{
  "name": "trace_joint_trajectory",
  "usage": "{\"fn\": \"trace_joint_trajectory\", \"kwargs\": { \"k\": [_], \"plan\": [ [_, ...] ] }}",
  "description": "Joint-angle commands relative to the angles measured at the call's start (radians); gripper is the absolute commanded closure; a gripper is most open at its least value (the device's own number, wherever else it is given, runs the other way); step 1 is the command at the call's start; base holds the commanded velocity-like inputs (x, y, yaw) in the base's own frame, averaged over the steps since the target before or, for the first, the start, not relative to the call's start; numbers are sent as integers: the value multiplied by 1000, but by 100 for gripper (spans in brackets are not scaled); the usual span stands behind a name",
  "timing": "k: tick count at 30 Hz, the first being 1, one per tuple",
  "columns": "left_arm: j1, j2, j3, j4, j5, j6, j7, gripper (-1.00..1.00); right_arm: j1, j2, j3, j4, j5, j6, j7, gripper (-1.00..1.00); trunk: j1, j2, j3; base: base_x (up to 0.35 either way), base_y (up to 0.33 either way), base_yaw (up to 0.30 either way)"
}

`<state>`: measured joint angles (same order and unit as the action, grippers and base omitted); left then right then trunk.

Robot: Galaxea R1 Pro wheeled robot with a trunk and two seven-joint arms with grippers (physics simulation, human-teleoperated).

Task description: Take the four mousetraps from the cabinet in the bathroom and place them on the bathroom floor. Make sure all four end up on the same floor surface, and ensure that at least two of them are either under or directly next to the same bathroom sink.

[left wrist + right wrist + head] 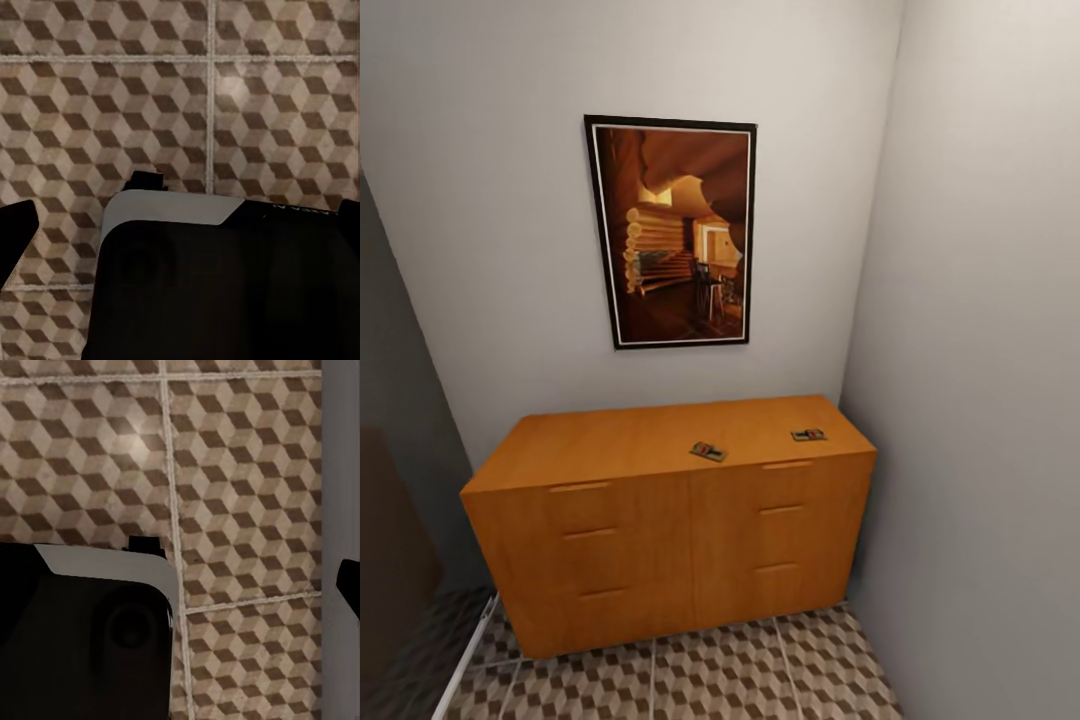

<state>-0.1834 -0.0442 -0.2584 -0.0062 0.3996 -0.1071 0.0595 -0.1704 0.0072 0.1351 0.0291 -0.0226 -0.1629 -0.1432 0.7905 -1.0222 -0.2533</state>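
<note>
Two traps: you have one trap (pixel 708 451) near the middle of the cabinet top, and a second trap (pixel 809 435) near its right end, well apart from the first; both lie flat, close to the front edge.
Cabinet: your cabinet (pixel 660 540) stands against the back wall in a corner, its right end just beside the right wall; every drawer front looks closed.
Floor: the cube-pattern floor (pixel 760 670) runs up to the cabinet's base, and both your wrist views look down on the same floor (pixel 150 90) tiles (pixel 247 472).
Picture: a dark-framed picture (pixel 675 232) hangs on the wall above the cabinet.
Left tool: you see dark fingertips wide apart at the edges of the left wrist view, so it is open.
Right tool: the same in the right wrist view; it is open.
</note>
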Motion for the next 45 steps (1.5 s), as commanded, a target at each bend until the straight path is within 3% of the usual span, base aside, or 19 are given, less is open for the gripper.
{"fn": "trace_joint_trajectory", "kwargs": {
  "k": [1, 10, 45],
  "plan": [
    [-1, 0, -9, 0, 7, -3, 3, -100, -1, 0, 8, 3, -2, -5, -4, -100, 1, -1, -1, 323, 0, 1],
    [-1, -2, -10, 0, 5, -7, 3, -100, -1, 0, 8, 3, -2, -4, -4, -100, 1, -1, -1, 230, 0, 0],
    [-1, -2, -9, 0, 7, -8, 3, -100, -1, 0, 10, 3, 6, -1, -6, -100, 1, -1, -1, 3, 0, 0]
  ]
}}
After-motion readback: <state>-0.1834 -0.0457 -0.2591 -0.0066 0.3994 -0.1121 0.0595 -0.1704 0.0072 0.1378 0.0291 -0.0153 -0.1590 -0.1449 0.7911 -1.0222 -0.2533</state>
